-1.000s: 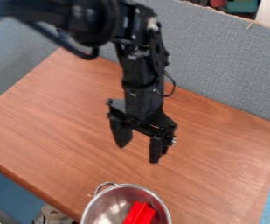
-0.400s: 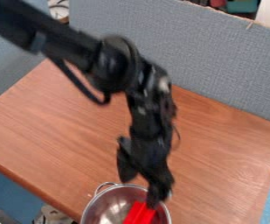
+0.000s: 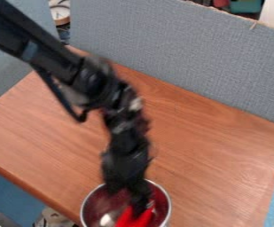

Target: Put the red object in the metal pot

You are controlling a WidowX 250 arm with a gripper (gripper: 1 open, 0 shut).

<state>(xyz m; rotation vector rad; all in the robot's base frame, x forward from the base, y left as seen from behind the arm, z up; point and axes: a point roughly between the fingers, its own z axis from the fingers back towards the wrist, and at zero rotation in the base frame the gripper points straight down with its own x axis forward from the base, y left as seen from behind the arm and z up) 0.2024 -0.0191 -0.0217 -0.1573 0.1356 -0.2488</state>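
— Camera view first: where is the red object point(image 3: 137, 215) right now?

— It sits inside the metal pot point(image 3: 97, 207), at the near edge of the wooden table point(image 3: 210, 142). Red shows against the shiny inner wall, toward the pot's right side.

— And your gripper point(image 3: 129, 190)?

— I hang right over the pot's mouth, pointing steeply down, my fingers spread wide apart. The picture is blurred there, so I cannot tell whether a fingertip touches the bar, but I do not look clamped on it.

— So how much of the job is left?

— I judge the grasp itself still to come: the bar is in the pot. What remains for me is closing on the bar and lifting it out without nudging the pot off the near edge.
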